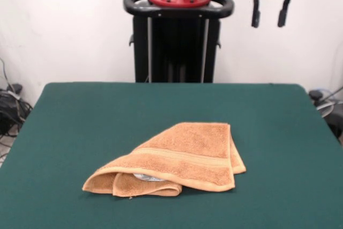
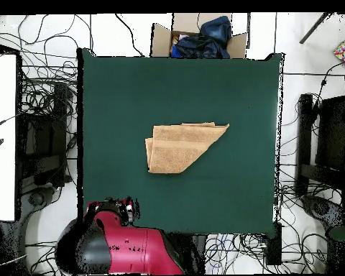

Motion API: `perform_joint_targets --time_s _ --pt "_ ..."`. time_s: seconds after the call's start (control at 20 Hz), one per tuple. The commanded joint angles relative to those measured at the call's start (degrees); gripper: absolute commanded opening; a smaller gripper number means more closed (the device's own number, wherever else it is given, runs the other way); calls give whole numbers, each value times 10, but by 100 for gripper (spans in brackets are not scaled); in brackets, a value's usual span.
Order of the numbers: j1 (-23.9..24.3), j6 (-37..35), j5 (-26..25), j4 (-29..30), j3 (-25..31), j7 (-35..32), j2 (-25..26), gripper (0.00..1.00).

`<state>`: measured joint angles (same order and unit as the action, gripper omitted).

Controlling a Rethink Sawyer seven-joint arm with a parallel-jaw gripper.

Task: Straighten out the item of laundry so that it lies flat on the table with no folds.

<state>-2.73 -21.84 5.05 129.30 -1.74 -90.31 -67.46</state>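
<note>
Folded and rumpled: small orange-tan terry cloth hand towel [image 1: 182, 159], lying around the middle of the large rectangular table with its dark green felt-like top [image 1: 80, 116]. Not flat. In the front view, doubled over on itself into a rough triangle, upper layer sloping from a squared corner at the right down to a rounded, rolled fold at the lower left. Woven band stripe running diagonally across the top layer. Something small and pale, perhaps a tag, peeking from under the folded edge near the front; too small to make out. A second layer poking out at the right side beneath the top one.

From overhead, same towel [image 2: 181, 147] seen as a wedge: straight stacked edges on one side, tapering to a point at the other, well clear of every table [image 2: 111, 93] edge. Plenty of bare green felt all round it.

Red and black gripper [image 1: 270, 10] up at the top of the front view, high above the table's far side and well apart from the towel. Two dark fingers [image 1: 256, 12] hanging down with a clear gap between them, spread apart and holding nothing.

In the overhead view, red and black arm reaching in over the table's corner. Open cardboard box with dark blue cloth inside [image 2: 200, 37] beyond the opposite table edge. Tangles of black cables [image 2: 46, 108] on the floor beside the table.
</note>
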Motion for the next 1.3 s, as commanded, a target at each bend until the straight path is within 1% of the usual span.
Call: perform_joint_targets --time_s 0.05,0.2,0.4,0.5,0.55,0.7,0.95,1.1,1.3 --pt "2 -51 16 3 -3 -111 -6 100" --pt "7 -43 20 9 4 -108 -2 100" --pt "9 -45 10 -12 -3 -107 8 100" --pt "36 -63 18 -31 15 -81 16 100" --pt "44 -77 17 -50 19 -73 24 100" --pt "70 -80 13 -100 39 -53 65 100" --pt "90 -88 -8 -184 47 -41 131 100" --pt "92 -89 -20 -220 42 -42 166 100" --pt "96 -65 -21 -257 43 -43 211 100"
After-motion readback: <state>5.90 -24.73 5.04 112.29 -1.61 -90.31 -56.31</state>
